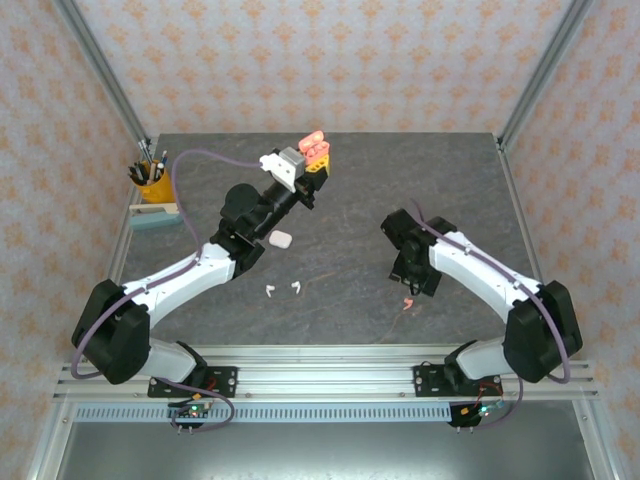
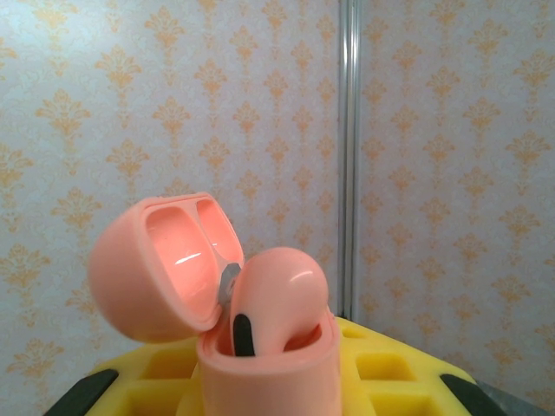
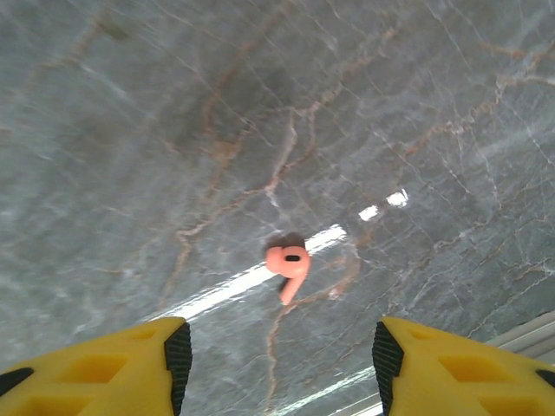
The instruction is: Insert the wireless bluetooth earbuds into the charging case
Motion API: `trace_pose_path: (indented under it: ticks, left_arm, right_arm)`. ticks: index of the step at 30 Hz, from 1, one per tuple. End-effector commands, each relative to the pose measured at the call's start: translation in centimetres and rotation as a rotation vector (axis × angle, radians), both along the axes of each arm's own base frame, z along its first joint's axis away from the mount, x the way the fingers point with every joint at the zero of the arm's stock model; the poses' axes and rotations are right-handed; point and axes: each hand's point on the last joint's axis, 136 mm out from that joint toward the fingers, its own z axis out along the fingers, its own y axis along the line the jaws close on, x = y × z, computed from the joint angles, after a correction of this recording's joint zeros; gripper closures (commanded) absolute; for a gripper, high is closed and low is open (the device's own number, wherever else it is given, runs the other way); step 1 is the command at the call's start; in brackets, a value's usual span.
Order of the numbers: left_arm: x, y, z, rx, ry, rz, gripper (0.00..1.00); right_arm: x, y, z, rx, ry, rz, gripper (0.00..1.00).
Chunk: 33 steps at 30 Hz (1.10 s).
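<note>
My left gripper (image 1: pixel 316 160) is raised over the far middle of the table, shut on a salmon-pink charging case (image 2: pixel 269 373). The case's lid (image 2: pixel 156 269) is swung open, and one pink earbud (image 2: pixel 277 295) stands in a slot of it. A second pink earbud (image 3: pixel 288 264) lies on the grey table. My right gripper (image 3: pixel 279 360) hovers just above it, open, with nothing between its yellow fingers (image 3: pixel 165 364). From above, that earbud (image 1: pixel 408 303) lies right by the right gripper (image 1: pixel 414 288). Two white earbuds (image 1: pixel 270 291) (image 1: pixel 295 287) and a shut white case (image 1: pixel 281 239) lie near the middle.
A yellow cup of pens (image 1: pixel 152 185) and a pale green block (image 1: pixel 153 217) stand at the table's left edge. Metal frame posts (image 1: pixel 540 75) rise at the back corners. The arms' mounting rail (image 1: pixel 320 365) runs along the near edge.
</note>
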Motion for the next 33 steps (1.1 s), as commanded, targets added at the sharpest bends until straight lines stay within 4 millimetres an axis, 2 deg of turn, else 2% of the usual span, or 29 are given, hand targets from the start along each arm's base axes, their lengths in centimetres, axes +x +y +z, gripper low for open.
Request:
trace_pose_path:
  ticks: [1,6,14,33]
  left_arm:
    - [-1.2,0.0,1.5,-0.035,-0.028,-0.035,1.00]
    - [-1.1,-0.2,1.4,-0.039,-0.022,-0.042,1.00]
    - [-1.1,-0.1,1.3,-0.035,-0.016,-0.039,1.00]
    - [-0.9,-0.5,1.2,-0.035,-0.011,-0.046,1.00]
  right_arm:
    - [0.1,-0.2,-1.3,-0.012,0.003,-0.038,0.42]
    - [-0.1,-0.1,-3.6,-0.031,0.056,-0.028,0.43]
    - [0.0,-0.1,-5.9,-0.057,0.094,-0.013,0.45]
    - [-1.8,-1.7,-8.2,-0.062,0.115,-0.025,0.54]
